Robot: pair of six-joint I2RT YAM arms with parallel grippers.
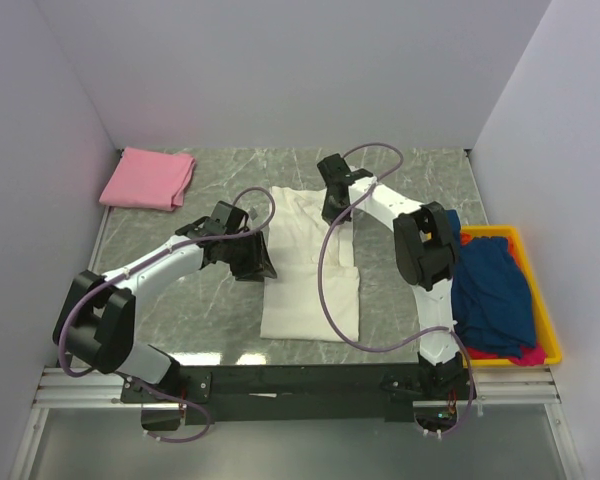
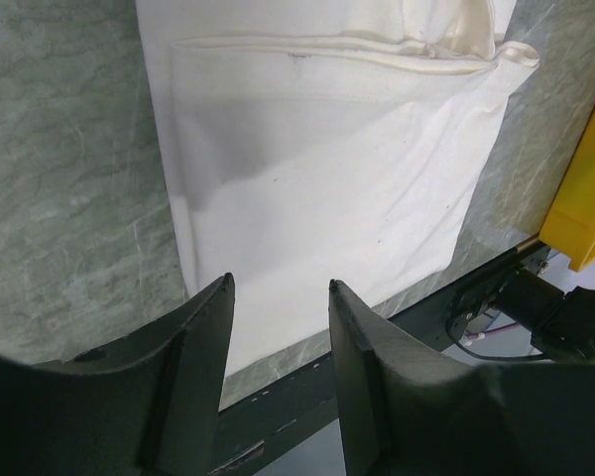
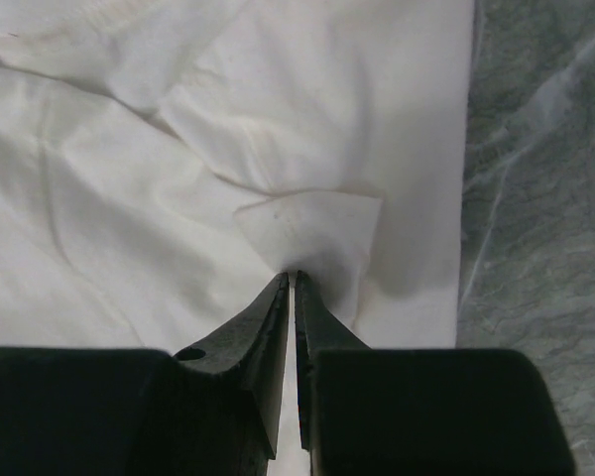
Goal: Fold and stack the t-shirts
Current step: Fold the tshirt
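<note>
Worktop: grey-green marbled surface filling the middle of the top view, enclosed by pale walls.
Cream-white t-shirt: lies flat at the centre of the worktop, its long side running from top to bottom of the frame. It is partly folded. The left wrist view shows a doubled layer with a hem line across it. The lower edge lies near the bottom rail.
Yellow bin: at the right edge of the frame, beside the right arm and apart from the cream shirt.
Dark blue t-shirt: bunched in the bin, filling most of it.
Pink t-shirt: folded, at the upper left of the worktop, well apart from the rest.
Magenta t-shirt: only a strip shows, under the blue one at the bin's lower right corner.
Left hand: at the cream shirt's left edge, mid-frame. Its 2 fingers are spread with nothing between them. Cream cloth shows past the gap. I cannot tell whether they touch it.
Right hand: over the upper part of the cream shirt, centre top of the frame. Its fingers are pressed almost together, pinching a small raised flap of the cream cloth at the tips.
</note>
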